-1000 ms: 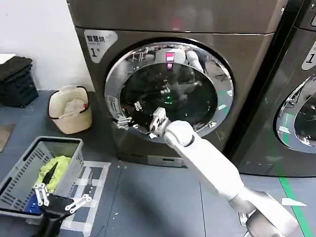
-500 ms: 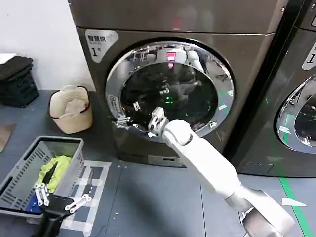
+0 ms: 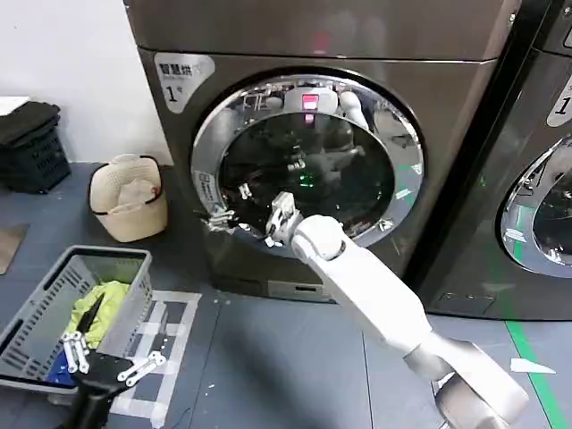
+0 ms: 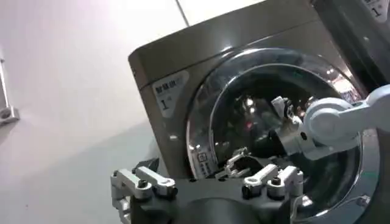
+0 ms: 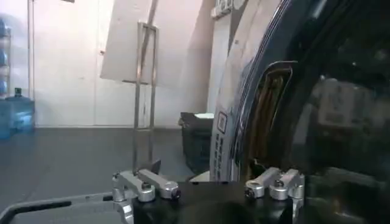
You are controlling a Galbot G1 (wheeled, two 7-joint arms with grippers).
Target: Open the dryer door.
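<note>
The dryer door (image 3: 308, 165) is the round one with a wide chrome rim and dark glass, on the bronze-grey machine; it also shows in the left wrist view (image 4: 262, 115). My right arm reaches up from the lower right, and its gripper (image 3: 223, 217) sits at the rim's lower left edge, open. In the right wrist view the rim (image 5: 226, 122) and a narrow bronze recess (image 5: 266, 115) stand just ahead of that gripper. The left wrist view shows the same gripper (image 4: 241, 164) against the rim. My left gripper (image 3: 107, 359) hangs open and idle over the basket at the lower left.
A grey basket (image 3: 36, 313) holding a yellow-green cloth stands on the floor at the left. A beige bucket (image 3: 130, 201) and a black crate (image 3: 31, 147) lie farther back. A darker second machine (image 3: 536, 179) stands to the right. Bare floor lies before the dryer.
My right arm has edged slightly to the left along the rim. The door and the left arm look unchanged.
</note>
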